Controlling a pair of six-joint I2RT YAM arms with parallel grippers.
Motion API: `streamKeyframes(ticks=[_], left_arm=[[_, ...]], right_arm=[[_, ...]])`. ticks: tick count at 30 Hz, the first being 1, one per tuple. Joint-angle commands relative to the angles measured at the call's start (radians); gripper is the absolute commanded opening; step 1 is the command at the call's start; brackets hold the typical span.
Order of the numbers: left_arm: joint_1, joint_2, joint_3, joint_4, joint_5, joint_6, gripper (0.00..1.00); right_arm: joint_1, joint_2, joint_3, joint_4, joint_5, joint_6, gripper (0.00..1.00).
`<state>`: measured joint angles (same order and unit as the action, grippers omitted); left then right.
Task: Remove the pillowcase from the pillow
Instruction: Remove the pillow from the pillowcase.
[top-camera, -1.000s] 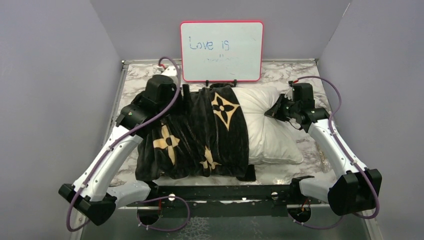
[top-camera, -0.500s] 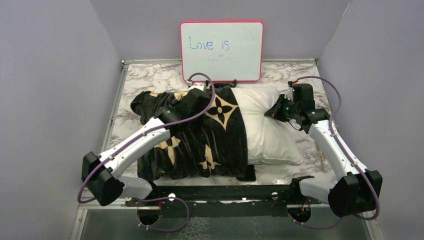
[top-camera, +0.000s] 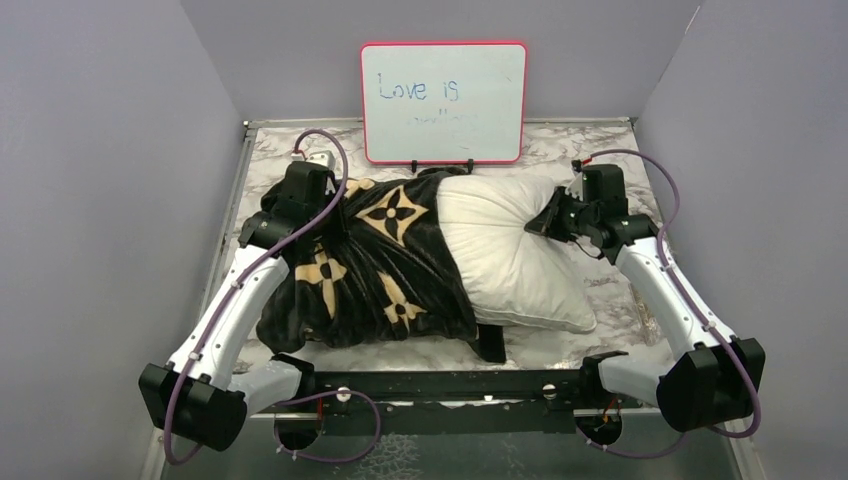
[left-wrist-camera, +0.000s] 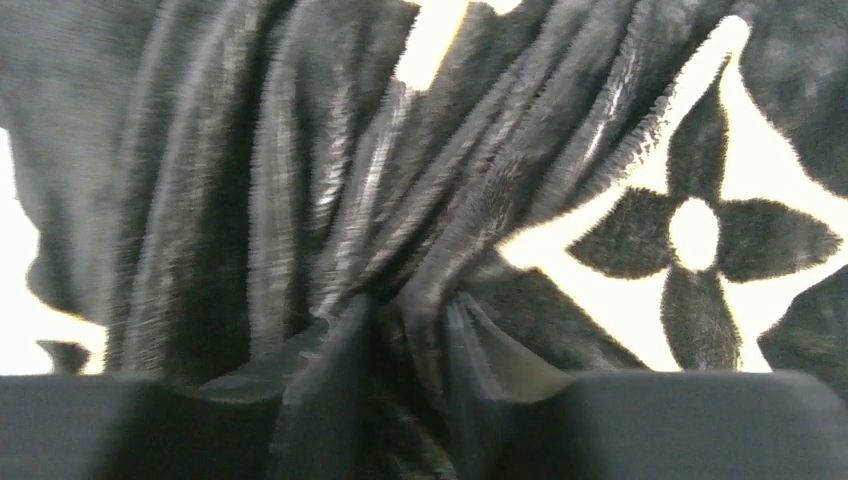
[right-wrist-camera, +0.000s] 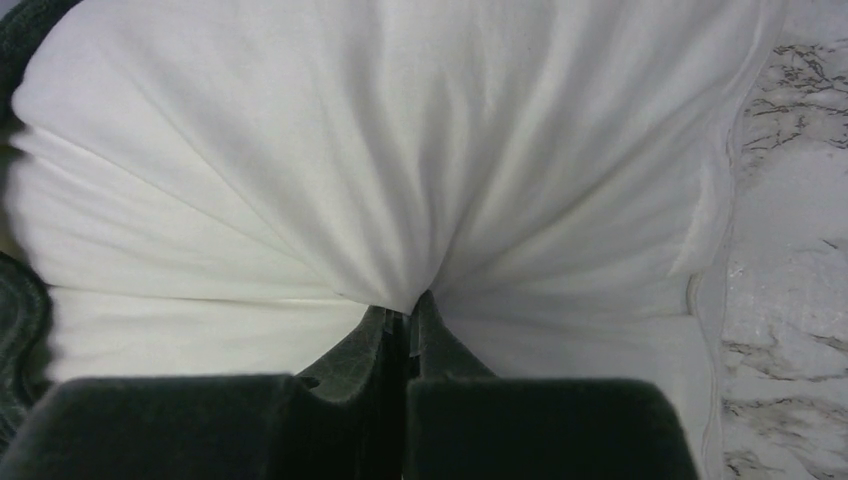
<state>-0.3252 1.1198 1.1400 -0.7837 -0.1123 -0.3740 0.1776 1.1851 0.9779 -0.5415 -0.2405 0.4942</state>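
Observation:
The black pillowcase (top-camera: 370, 265) with tan flower motifs covers the left half of the white pillow (top-camera: 515, 250), whose right half lies bare. My left gripper (top-camera: 318, 205) is shut on a bunched fold of the pillowcase (left-wrist-camera: 420, 200) near its far left part; folds run into the gripper (left-wrist-camera: 408, 310). My right gripper (top-camera: 545, 222) is shut on a pinch of the pillow's fabric (right-wrist-camera: 400, 150) at its right end, with creases fanning out from the gripper (right-wrist-camera: 408, 305).
A pink-framed whiteboard (top-camera: 443, 100) stands at the back, just behind the pillow. The marble tabletop (top-camera: 620, 300) shows right of the pillow. Grey walls (top-camera: 110, 200) close both sides. A black bar (top-camera: 440, 382) runs along the near edge.
My left gripper has swung from the middle back to the left, pulling the pillowcase leftward. More white pillow shows now. The right gripper has held still.

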Motion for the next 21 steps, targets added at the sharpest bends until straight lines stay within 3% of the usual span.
streamKeyframes(ticks=[1,3,5,8,10,13,16,18,21], left_arm=[[0.046,0.011,-0.015,0.005,0.105,0.060,0.51],[0.045,0.009,0.010,0.026,0.143,0.049,0.62],[0.045,0.010,0.039,0.039,0.180,0.046,0.67],[0.044,0.027,0.063,0.054,0.210,0.054,0.71],[0.044,0.049,0.075,0.054,0.218,0.066,0.71],[0.043,0.063,0.084,0.059,0.221,0.067,0.71],[0.043,0.072,0.110,0.061,0.221,0.080,0.72],[0.043,0.074,0.143,0.059,0.231,0.085,0.74],[0.039,0.069,0.205,0.054,0.279,0.086,0.75]], right_arm=[[-0.036,0.024,0.040,-0.096,0.033,-0.076,0.07],[-0.035,0.018,0.071,-0.127,0.003,-0.086,0.20],[-0.036,0.001,0.106,-0.175,0.028,-0.078,0.42],[-0.035,-0.048,0.147,-0.253,0.196,-0.035,0.82],[-0.036,-0.084,0.171,-0.313,0.356,0.002,0.95],[-0.036,-0.140,0.179,-0.389,0.531,0.046,1.00],[-0.036,-0.188,0.131,-0.422,0.527,0.060,1.00],[-0.036,-0.210,0.059,-0.388,0.382,0.033,1.00],[-0.036,-0.182,-0.082,-0.257,-0.022,-0.033,0.96]])
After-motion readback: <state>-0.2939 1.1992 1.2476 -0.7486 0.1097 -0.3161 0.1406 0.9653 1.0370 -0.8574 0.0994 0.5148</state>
